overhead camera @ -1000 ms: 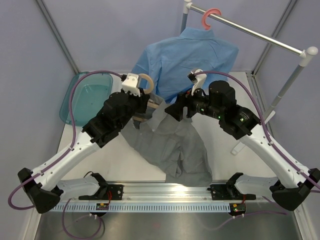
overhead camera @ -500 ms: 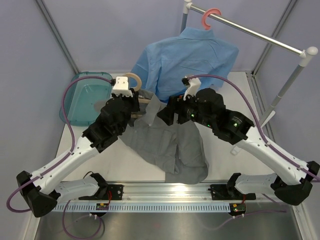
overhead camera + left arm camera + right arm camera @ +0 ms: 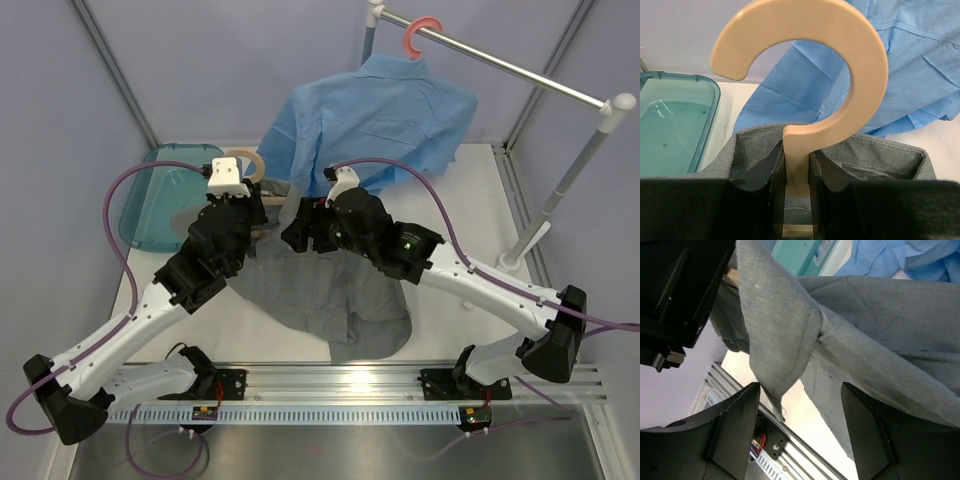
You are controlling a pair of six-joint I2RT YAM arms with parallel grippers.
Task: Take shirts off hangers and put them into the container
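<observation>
Tan hanger [image 3: 800, 75] pinched by left gripper [image 3: 797, 200], grey shirt [image 3: 880, 340] on it — right gripper [image 3: 799, 405] agape around its collar

top external: high at the near edge, looking down over the whole tabletop [image 3: 485, 190] | left wrist: close, facing forward past the tan hanger hook [image 3: 867, 65] to the teal tub [image 3: 670, 130] | right wrist: tight against the grey shirt [image 3: 880, 335] — shared by all views

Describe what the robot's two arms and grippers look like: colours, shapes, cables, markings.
The left arm and right arm match: white tubular links, bulky black joint housings, black bases. A purple cable loops along each, ending at a white wrist module. A small green light glows on the right arm. The left gripper and right gripper have flat black fingers.
</observation>
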